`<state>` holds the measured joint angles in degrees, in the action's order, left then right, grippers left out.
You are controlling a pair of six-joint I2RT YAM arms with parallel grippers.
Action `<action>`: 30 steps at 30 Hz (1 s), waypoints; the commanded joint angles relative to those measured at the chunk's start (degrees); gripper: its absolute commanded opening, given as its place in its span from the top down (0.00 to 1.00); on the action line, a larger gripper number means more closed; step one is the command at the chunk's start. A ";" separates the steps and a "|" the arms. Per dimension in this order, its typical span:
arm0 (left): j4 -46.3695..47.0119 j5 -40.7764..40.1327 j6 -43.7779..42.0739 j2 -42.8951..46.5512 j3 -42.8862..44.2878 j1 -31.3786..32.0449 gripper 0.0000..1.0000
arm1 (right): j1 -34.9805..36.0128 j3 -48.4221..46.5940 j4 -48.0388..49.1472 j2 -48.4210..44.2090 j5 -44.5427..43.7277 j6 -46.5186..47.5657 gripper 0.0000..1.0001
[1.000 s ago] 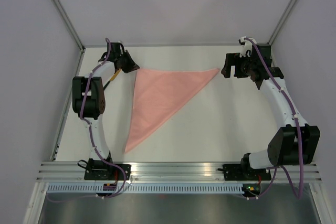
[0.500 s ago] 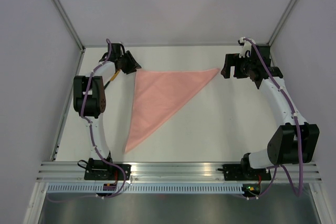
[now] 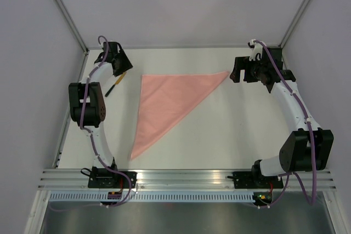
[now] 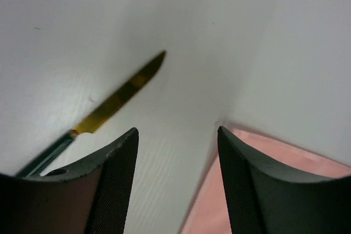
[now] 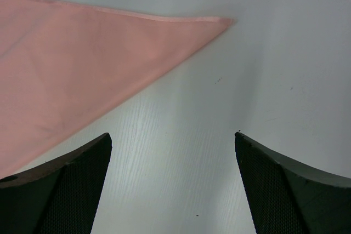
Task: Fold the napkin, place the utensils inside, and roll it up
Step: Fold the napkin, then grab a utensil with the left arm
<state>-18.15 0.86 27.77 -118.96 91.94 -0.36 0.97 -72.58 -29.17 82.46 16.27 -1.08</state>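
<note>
1 napkin (image 3: pixel 164 100), long edge far-R/near-L

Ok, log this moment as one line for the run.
napkin: flat triangle | knife: left of napkin | left claw: open, empty, near knife | right claw: open, empty, by napkin tip

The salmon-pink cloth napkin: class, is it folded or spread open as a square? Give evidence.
Folded: the thin salmon-pink cloth napkin lies flat as a triangle, three corners showing, not rolled.
</note>
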 commanded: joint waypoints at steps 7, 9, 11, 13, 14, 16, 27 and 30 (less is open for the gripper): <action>-8.83 -23.09 -11.50 6.89 -3.87 -2.19 0.36 | 0.26 -1.78 -2.12 -3.35 2.36 0.11 0.02; -9.01 -23.45 -12.82 7.16 -4.84 -2.19 0.36 | 0.26 -1.69 -2.12 -3.35 2.62 0.20 0.02; -9.71 -23.36 -14.49 6.72 -5.37 -2.28 0.35 | 0.34 -1.78 -2.38 -3.27 3.15 0.20 0.02; -10.49 -23.10 -15.89 5.85 -5.63 -2.28 0.35 | 0.34 -1.78 -2.38 -3.27 3.85 0.20 0.02; -10.85 -23.10 -16.25 5.58 -5.72 -2.28 0.35 | 0.35 -1.87 -2.47 -3.27 3.94 0.20 0.02; -11.38 -22.40 -17.22 5.05 -5.72 -2.36 0.35 | 0.26 -1.87 -2.47 -3.27 4.21 0.29 0.02; -12.17 -15.81 -20.12 -0.92 -3.53 -3.42 0.35 | 0.26 -1.78 -2.74 -3.62 4.56 0.38 0.02; -12.34 -13.61 -20.21 -2.15 -2.91 -3.86 0.36 | 0.26 -1.69 -2.74 -3.70 4.56 0.38 0.02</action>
<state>-29.06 -15.92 10.41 -119.57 86.76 -3.33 1.02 -72.58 -30.96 80.55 20.73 -0.60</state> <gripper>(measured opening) 0.644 0.979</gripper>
